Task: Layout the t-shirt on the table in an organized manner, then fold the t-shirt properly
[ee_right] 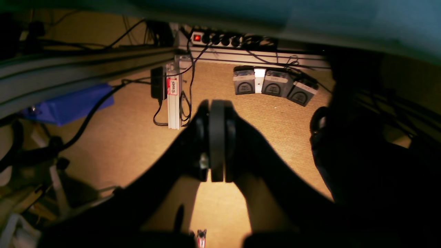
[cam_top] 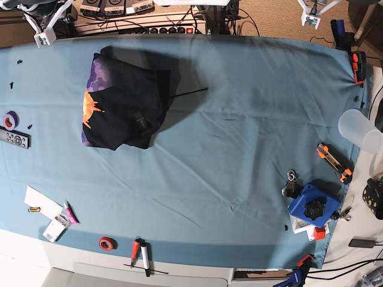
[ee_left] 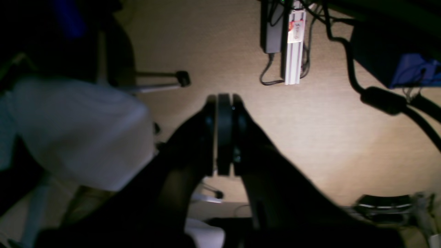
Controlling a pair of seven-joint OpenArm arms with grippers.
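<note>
- Wide table under smooth light blue cloth: is spreading across almost the whole base view; a broad bare stretch is lying open through the middle and right of centre.
- Large black short-sleeved t-shirt with an orange flame graphic on a purple patch: is lying bunched in a rough heap in the table's far-left part, close to the far edge but inside it, graphic side showing at its left.
- Small tools: are sitting only along the borders, among them a red tape roll near the front edge, a blue block at the right front and a remote control at the left edge.
- Left gripper: is pointing at a tan floor off the table, jaws pressed together with nothing between them.
- Right gripper: is likewise facing tan floor beneath the table's frame, jaws closed flat and empty.
- Both grippers are showing at the top of the base view; both wrist views are showing no shirt, so the shirt is lying well apart from both pairs of jaws.
</note>
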